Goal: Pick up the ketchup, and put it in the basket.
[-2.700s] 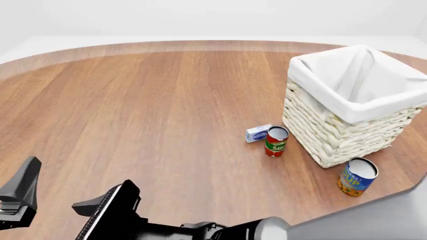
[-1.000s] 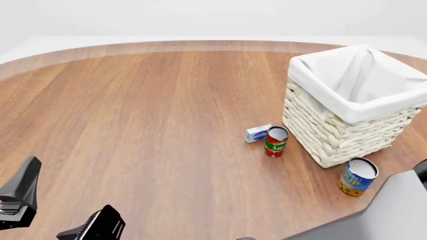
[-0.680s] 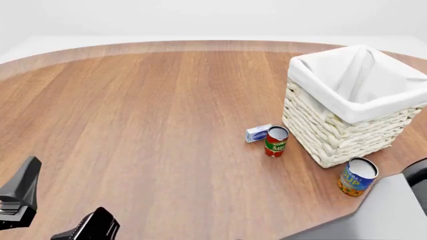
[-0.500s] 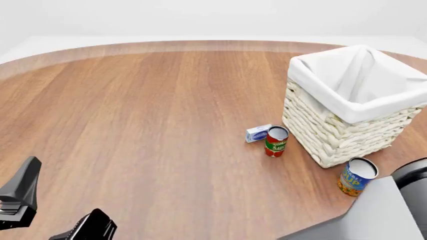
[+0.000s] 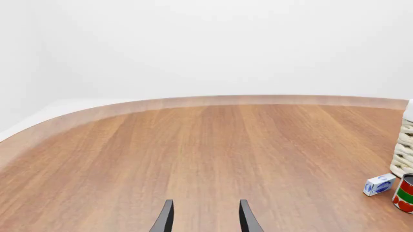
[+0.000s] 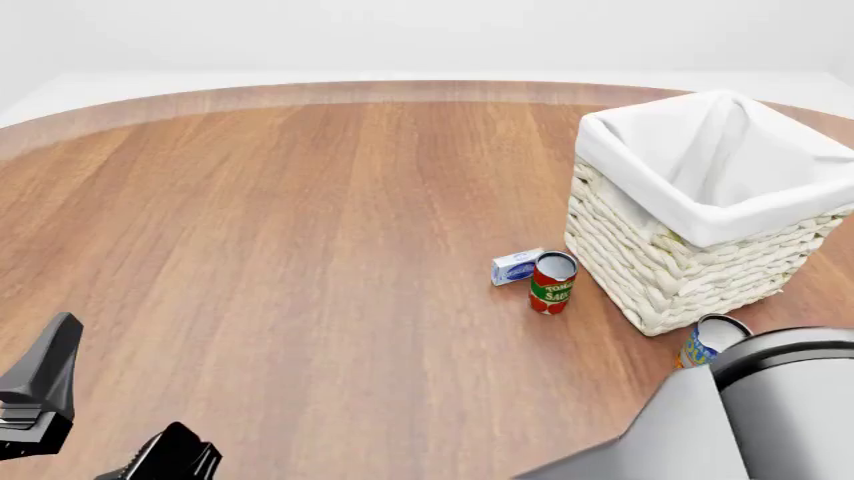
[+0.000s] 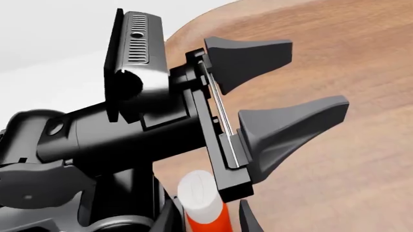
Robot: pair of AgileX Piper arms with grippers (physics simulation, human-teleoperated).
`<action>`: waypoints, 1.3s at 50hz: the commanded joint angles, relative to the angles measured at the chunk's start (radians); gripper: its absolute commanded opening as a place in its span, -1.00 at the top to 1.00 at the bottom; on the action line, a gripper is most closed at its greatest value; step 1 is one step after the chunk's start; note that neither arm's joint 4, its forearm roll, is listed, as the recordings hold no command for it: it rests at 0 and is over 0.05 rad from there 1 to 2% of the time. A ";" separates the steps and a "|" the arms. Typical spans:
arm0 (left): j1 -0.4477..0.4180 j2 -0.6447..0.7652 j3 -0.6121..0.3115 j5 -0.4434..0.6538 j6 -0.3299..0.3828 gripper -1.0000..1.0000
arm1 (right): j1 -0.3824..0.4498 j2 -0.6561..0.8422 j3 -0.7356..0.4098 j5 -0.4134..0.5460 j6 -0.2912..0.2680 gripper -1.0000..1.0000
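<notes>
Table [image 6: 294,230]: reddish-brown wood grain. Basket [image 6: 667,265]: white woven wicker, white cloth liner. Ketchup [image 7: 205,212]: red body, white cap. Can [image 6: 551,283]: red and green. Second can [image 6: 697,345]: blue, yellow. Small box [image 6: 515,266]: white, blue print.

Red, white-capped ketchup [image 7: 201,205] (lower part out of frame); white-lined wicker basket [image 6: 707,205] upright, far right.

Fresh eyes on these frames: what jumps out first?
The big white basket at the table's far right dominates the front view, with a tomato sauce can and a small blue box at its near-left corner. In the right wrist view, the ketchup sits between the right gripper fingers, with the left gripper open just beyond.
</notes>
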 commanded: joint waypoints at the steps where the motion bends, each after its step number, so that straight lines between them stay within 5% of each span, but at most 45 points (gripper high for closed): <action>1: 0.000 0.000 0.000 0.000 0.000 -1.00 | -0.009 0.039 -0.030 0.009 0.000 -1.00; 12: 0.000 0.000 0.000 0.000 0.000 -1.00 | -0.018 0.053 -0.042 0.012 0.000 -1.00; 13: 0.000 0.000 0.000 0.000 0.000 -1.00 | -0.019 0.053 -0.042 0.012 -0.001 1.00; 65: 0.000 0.000 0.000 0.000 0.000 -1.00 | -0.141 -0.004 0.014 -0.027 0.032 1.00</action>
